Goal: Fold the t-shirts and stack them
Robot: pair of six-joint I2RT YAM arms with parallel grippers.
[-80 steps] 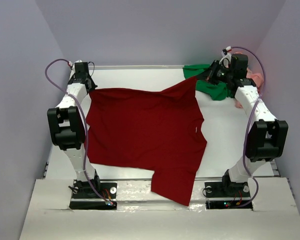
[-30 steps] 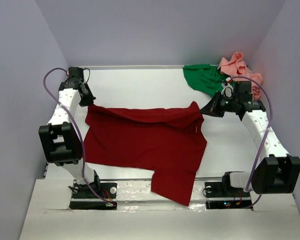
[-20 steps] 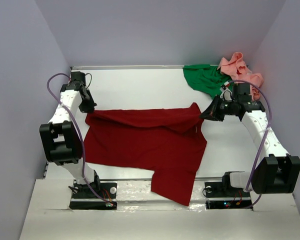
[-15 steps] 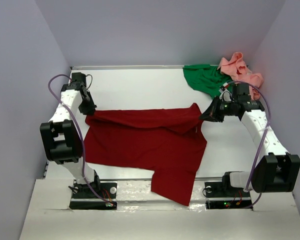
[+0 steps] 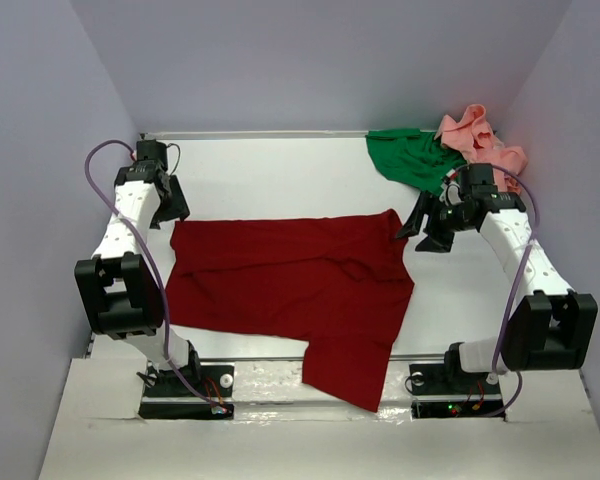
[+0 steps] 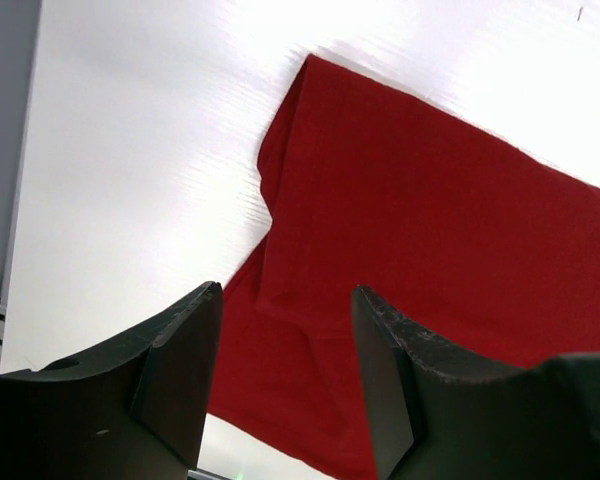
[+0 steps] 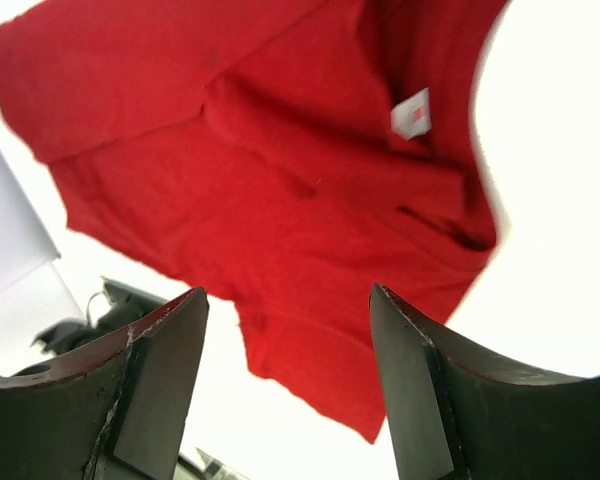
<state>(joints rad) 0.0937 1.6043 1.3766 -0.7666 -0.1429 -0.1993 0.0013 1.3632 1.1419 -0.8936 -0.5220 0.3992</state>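
Both claws, clamped on the far edge of the dark red t-shirt [image 5: 290, 280] a second ago, now stand released and clear of it. Left claw [image 5: 168, 203] hovers over its far-left corner, right claw [image 5: 421, 226] over its far-right corner. Shirt lies flat mid-worktop [image 5: 280, 175], long axis left-right, collar rightward, one sleeve overhanging the near edge.
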